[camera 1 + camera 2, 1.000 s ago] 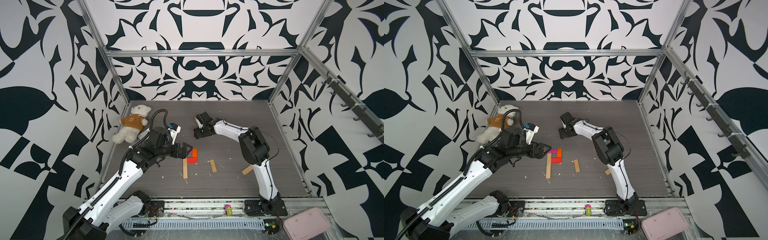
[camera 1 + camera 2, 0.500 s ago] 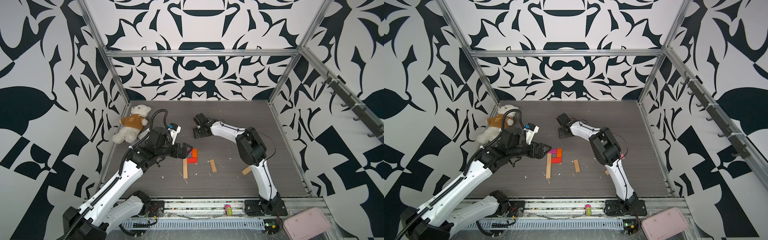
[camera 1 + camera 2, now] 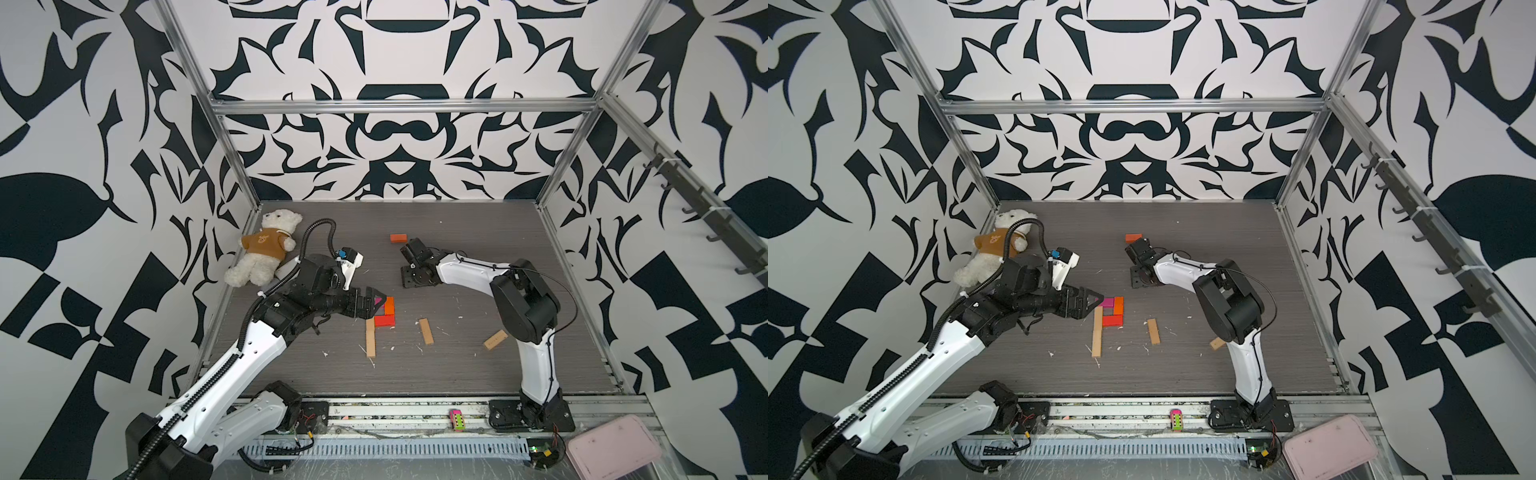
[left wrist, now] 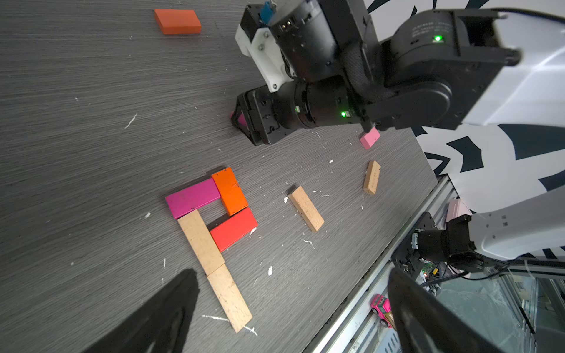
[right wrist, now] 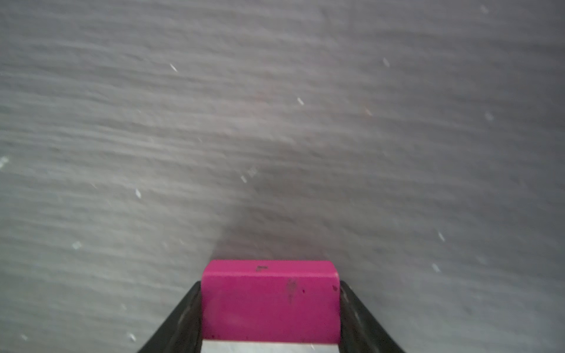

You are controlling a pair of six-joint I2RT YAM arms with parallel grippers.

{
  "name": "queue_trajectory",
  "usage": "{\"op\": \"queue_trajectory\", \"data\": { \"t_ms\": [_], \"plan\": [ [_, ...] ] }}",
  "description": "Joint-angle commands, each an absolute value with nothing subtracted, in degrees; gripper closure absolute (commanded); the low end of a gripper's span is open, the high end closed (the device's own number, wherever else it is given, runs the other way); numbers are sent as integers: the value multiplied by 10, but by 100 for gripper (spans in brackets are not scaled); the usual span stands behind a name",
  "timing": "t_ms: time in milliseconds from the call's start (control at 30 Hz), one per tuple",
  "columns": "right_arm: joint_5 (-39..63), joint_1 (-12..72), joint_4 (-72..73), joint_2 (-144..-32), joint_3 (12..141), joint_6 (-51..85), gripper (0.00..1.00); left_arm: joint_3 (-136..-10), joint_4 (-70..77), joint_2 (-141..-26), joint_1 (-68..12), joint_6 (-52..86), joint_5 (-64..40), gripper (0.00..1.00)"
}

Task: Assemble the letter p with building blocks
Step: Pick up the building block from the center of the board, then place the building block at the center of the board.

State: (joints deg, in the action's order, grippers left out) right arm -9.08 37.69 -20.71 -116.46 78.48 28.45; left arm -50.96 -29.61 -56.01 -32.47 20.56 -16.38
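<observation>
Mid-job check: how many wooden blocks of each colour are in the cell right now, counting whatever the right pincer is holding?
Plain tan wooden bars: 4
Orange wooden bars: 2
Magenta wooden bars: 2, one held in the right pincer
Red wooden bar: 1
Light pink wooden bar: 1
Total: 10

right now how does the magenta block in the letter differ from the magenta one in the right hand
The magenta block in the letter lies flat on the table, touching a tan block and an orange block; the held magenta block is clamped in the right hand, apart from the others. The first shows its whole long face; the held one a long face too. Both are the same magenta.
</observation>
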Motion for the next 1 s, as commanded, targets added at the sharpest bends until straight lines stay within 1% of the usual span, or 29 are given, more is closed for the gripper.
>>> {"op": "queue_trajectory", "data": {
  "t_ms": [0,133,333,467,567,967],
  "plan": [
    [-105,375,-210,-1122,751,301,46,-499,-307,-561,-323,204,-179,0],
    [-131,372,-206,-1105,725,298,46,-499,-308,-564,-322,204,-185,1],
    [-126,355,-200,-1094,710,300,46,-498,-307,-564,-322,203,-186,1],
    [-116,339,-191,-1090,706,301,46,-498,-307,-565,-322,203,-187,1],
    [-85,324,-181,-1092,705,299,46,-499,-308,-566,-322,203,-187,1],
    [-71,312,-164,-1096,687,272,46,-499,-306,-569,-322,203,-191,1]
  ]
}}
